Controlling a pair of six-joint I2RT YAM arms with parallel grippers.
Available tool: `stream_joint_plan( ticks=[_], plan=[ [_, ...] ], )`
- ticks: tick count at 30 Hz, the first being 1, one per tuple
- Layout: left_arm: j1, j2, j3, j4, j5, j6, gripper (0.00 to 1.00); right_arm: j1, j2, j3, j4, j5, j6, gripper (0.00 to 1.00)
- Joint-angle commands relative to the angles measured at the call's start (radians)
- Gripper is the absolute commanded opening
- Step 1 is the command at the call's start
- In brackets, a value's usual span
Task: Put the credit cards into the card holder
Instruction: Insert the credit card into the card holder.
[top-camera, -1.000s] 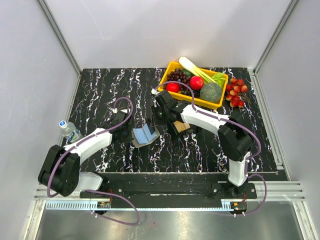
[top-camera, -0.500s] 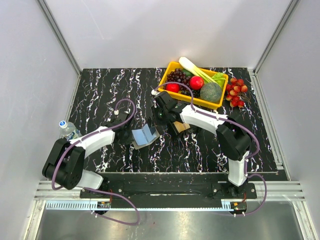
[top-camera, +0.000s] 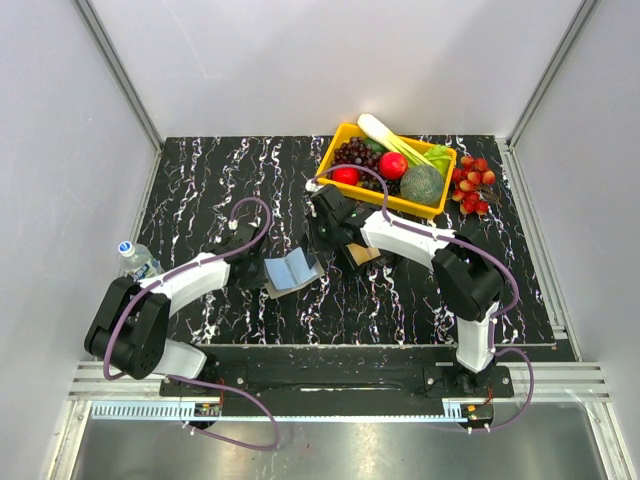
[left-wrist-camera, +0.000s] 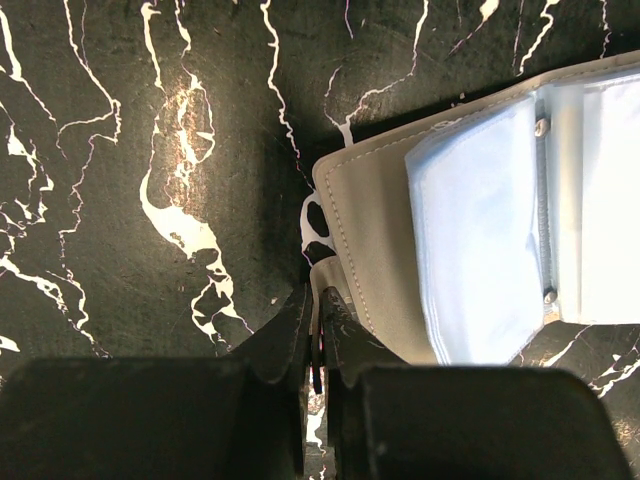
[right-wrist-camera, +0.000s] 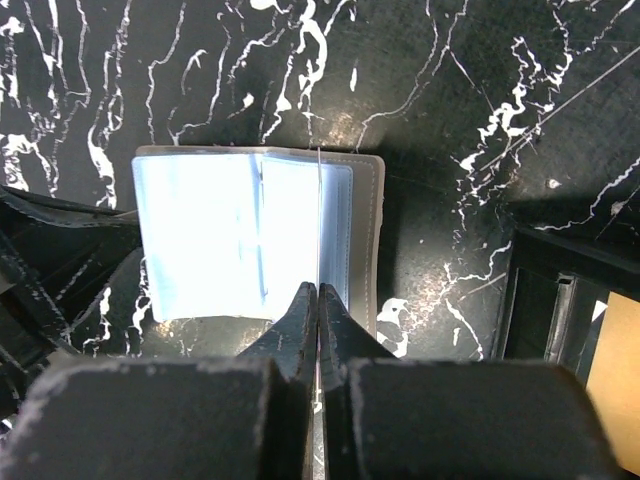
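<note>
As I judge it, the step in hand is putting a card into the open card holder (top-camera: 290, 270). In the top view the holder lies open a little left of the middle of the frame, on the black marble table (top-camera: 200, 190), with its pale blue plastic pockets facing up.

The left gripper (left-wrist-camera: 317, 305) is at the left side of the holder. In the left wrist view its fingers are almost pressed together at the bottom centre of the frame. They seem to pinch the edge of the grey cover, which I take as holding it steady.

The right gripper (right-wrist-camera: 318, 293) hangs above the right page of the holder, at the centre of its own view, with the fingers pressed fully together. A thin pale line runs straight up from the fingertips across the page. It may be a card seen from its edge, but I cannot tell this for sure.

One tan card (right-wrist-camera: 615, 365) lies in the black tray (right-wrist-camera: 535, 300) at the lower right of the right wrist view, beside the holder and not in it, so the task is not finished.

The next move calls for fine alignment. A card edge must meet the mouth of a pocket and slide in flat, while the cover does not slip. The pockets look soft and shiny, so the card could ride over a pocket instead of entering it.
</note>
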Motion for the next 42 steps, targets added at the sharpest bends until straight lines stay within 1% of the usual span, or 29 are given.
stream_joint_plan(
  ticks=[1,6,12,23,30,34,42],
  plan=[
    [-0.004,-0.004,-0.002,0.034,-0.027,0.017,0.00,-0.007,-0.033,-0.020,0.022,0.030,-0.024,0.00],
    [-0.004,0.010,0.005,0.043,-0.019,0.019,0.00,-0.007,-0.012,-0.032,0.045,-0.056,-0.002,0.00],
    [-0.003,0.032,0.014,0.052,-0.013,0.022,0.00,0.001,0.025,-0.024,0.063,-0.110,0.021,0.00],
    [-0.004,0.046,0.012,0.061,-0.011,0.025,0.00,0.001,0.079,-0.006,0.065,-0.136,0.035,0.00],
    [-0.006,0.062,0.011,0.072,-0.008,0.026,0.00,0.002,0.043,-0.050,0.163,-0.234,0.082,0.00],
    [-0.003,0.056,0.012,0.078,-0.011,0.020,0.00,0.005,0.019,-0.084,0.218,-0.246,0.113,0.00],
    [-0.004,0.042,0.017,0.095,0.001,0.017,0.00,0.005,0.099,-0.074,0.226,-0.262,0.140,0.00]
  ],
)
